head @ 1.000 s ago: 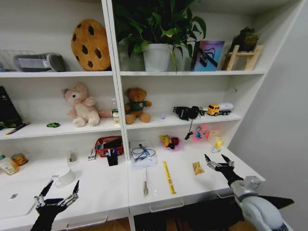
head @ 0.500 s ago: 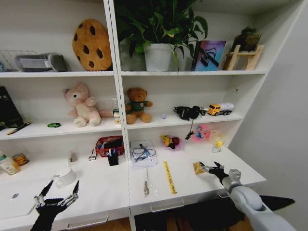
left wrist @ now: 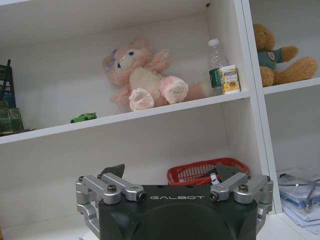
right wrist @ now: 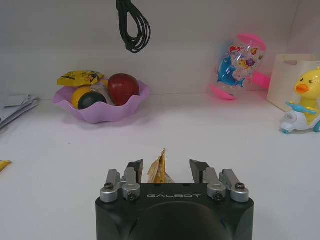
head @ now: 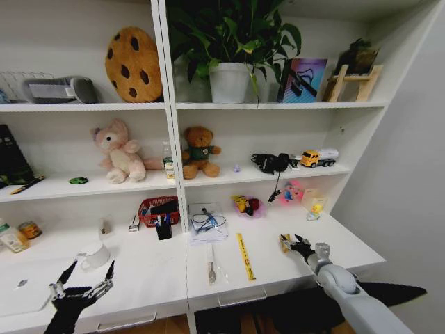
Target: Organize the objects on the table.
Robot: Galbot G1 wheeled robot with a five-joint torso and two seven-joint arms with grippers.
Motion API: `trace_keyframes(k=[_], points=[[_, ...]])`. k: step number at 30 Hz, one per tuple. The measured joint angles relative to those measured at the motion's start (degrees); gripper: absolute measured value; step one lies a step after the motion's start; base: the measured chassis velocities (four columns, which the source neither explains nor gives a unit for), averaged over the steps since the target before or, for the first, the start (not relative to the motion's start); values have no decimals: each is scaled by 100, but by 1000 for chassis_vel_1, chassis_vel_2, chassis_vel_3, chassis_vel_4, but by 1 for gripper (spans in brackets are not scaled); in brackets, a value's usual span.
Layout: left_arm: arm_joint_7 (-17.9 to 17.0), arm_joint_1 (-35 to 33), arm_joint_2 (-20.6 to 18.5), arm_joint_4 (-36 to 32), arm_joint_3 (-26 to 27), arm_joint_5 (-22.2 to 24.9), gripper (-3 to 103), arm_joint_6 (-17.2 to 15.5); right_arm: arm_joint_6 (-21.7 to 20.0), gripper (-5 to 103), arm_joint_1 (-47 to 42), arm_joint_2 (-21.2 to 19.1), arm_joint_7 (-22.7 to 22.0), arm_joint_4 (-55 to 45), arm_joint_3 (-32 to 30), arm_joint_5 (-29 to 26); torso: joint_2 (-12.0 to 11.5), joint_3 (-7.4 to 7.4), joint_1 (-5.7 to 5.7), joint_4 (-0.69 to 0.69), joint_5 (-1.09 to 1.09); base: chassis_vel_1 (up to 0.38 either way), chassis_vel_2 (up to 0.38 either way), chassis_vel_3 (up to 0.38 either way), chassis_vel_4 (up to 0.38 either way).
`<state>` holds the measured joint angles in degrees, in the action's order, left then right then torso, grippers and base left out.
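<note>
Our right gripper reaches low over the white desk, jaws parted around a small yellow packet that stands between them, not yet clamped; our left gripper hovers spread wide and empty above the desk's left end, near the white mug; the green toy car sits on the shelf beside the pink plush.

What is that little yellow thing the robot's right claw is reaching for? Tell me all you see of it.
The small yellow packet looks like a crinkled foil or plastic wrapper, golden with darker marks. It lies on the white desk, one pointed corner sticking up. It sits between the open fingers of the right gripper; I cannot tell whether they touch it.
</note>
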<state>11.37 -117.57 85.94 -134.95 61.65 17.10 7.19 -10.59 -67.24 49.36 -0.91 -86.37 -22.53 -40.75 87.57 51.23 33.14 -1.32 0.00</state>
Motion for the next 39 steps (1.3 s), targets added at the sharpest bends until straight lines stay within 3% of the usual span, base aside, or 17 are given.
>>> trace_keyframes(k=[2,9,10,15,22,26,33,39], points=[[0,0,0,0,0,0,100,0,12,47,64,13,22,48,45,3,0,0,0,0,0,0,0,0,0],[0,0,0,0,0,0,100,0,44,25,126,28,39,72,84,23,0,0,0,0,0,0,0,0,0],[0,0,0,0,0,0,100,0,45,15,127,36,35,73,85,24,0,0,0,0,0,0,0,0,0],[0,0,0,0,0,0,100,0,47,2,73,28,32,34,61,25,1,0,0,0,0,0,0,0,0],[0,0,0,0,0,0,100,0,40,0,27,7,24,-243,-51,-65,1,0,0,-2,1,0,0,0,0],[0,0,0,0,0,0,100,0,2,0,456,-42,19,-356,69,-269,1,0,0,0,-1,0,0,0,0],[0,0,0,0,-1,0,100,0,24,0,2013,106,85,577,1239,-510,0,0,0,1,0,0,0,0,0],[-1,0,0,0,1,0,100,1,237,0,3339,563,286,1902,2104,-402,0,1,0,3,1,0,0,0,0]])
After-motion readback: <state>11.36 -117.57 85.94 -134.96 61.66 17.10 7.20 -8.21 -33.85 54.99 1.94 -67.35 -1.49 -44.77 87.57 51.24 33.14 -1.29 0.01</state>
